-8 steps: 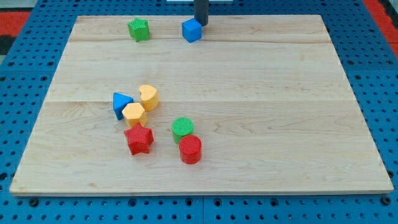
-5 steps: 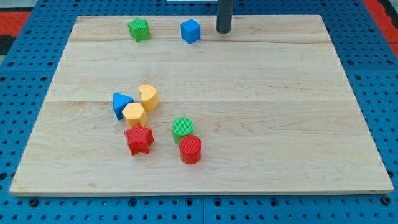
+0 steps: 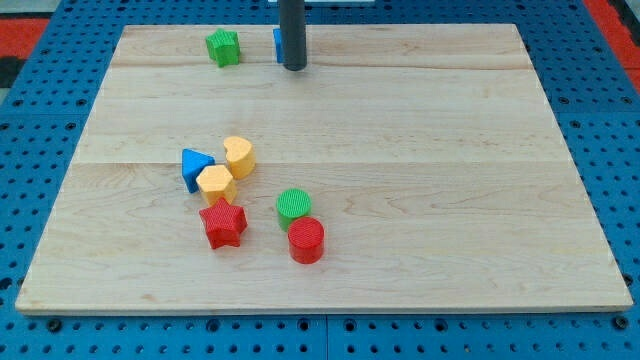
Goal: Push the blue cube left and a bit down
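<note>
Desk (image 3: pixel 420 180): pale wood grain. Blocks: green star (image 3: pixel 223 46), blue cube (image 3: pixel 277 44), blue triangle (image 3: pixel 194 166), two yellow, red star (image 3: pixel 223 223), green cylinder (image 3: pixel 294 205), red cylinder (image 3: pixel 306 240).

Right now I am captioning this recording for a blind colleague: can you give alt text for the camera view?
My tip stands near the wooden board's top edge, in front of the blue cube, hiding most of it; a green star sits to the view's left. Lower left of centre cluster a blue triangle, two yellow blocks, a red star, a green cylinder and a red cylinder.

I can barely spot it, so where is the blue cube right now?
The blue cube sits near the board's top edge, mostly hidden behind my tip, right of the green star.
</note>
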